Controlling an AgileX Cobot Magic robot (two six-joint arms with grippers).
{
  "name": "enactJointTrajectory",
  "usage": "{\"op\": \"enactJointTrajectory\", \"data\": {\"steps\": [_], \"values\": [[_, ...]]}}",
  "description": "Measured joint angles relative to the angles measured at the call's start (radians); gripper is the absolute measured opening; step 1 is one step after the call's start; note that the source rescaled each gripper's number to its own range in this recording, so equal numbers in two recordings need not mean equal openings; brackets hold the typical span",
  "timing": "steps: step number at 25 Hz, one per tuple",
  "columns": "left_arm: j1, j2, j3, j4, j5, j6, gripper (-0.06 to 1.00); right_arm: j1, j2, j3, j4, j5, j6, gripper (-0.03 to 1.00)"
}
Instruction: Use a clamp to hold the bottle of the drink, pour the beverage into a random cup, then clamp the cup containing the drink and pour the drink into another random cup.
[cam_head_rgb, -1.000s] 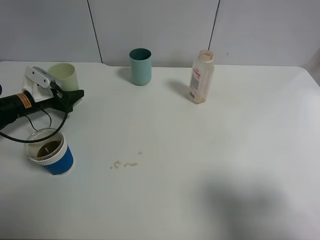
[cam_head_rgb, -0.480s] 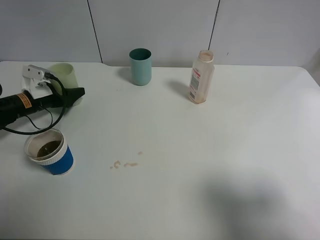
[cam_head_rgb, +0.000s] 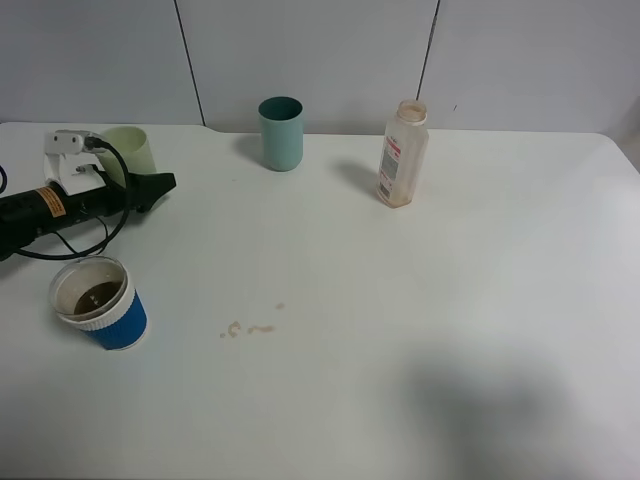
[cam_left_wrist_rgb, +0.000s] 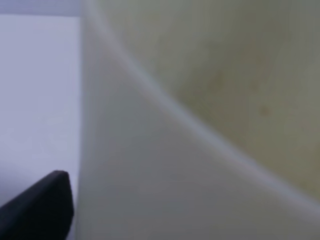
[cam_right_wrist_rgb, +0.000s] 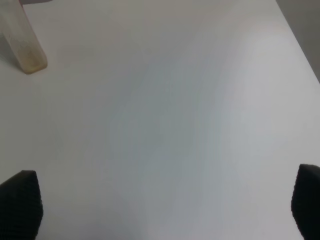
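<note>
The pale yellow-green cup stands upright at the back left of the table. My left gripper reaches around it from the left, and one black finger shows in front of the cup. Its wall fills the left wrist view, where the finger sits just off it, so the jaws look open. The short blue cup holds the brown beverage. At back right stands the bottle, also in the right wrist view. My right gripper is wide open over bare table.
A darker teal tumbler stands at the back centre. A few small brown drops lie on the white table in front of the middle. A grey panelled wall runs behind the table.
The pale cup has stayed upright on the table, at the back left. The left jaws have spread off it. The right gripper has not moved.
</note>
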Motion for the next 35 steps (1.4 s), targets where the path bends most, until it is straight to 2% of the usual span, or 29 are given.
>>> {"op": "enactJointTrajectory", "data": {"steps": [7, 14, 28, 35], "values": [[0.0, -0.051, 0.0, -0.003, 0.0, -0.012, 0.78, 0.0, 0.0, 0.0, 0.0, 0.0, 0.0, 1.0], [0.0, -0.099, 0.0, -0.004, 0.0, -0.072, 0.92, 0.0, 0.0, 0.0, 0.0, 0.0, 0.0, 1.0], [-0.001, -0.25, 0.002, 0.015, 0.0, -0.144, 0.93, 0.0, 0.0, 0.0, 0.0, 0.0, 0.0, 1.0], [-0.001, -0.32, 0.003, 0.03, 0.001, -0.15, 0.93, 0.0, 0.0, 0.0, 0.0, 0.0, 0.0, 1.0]]}}
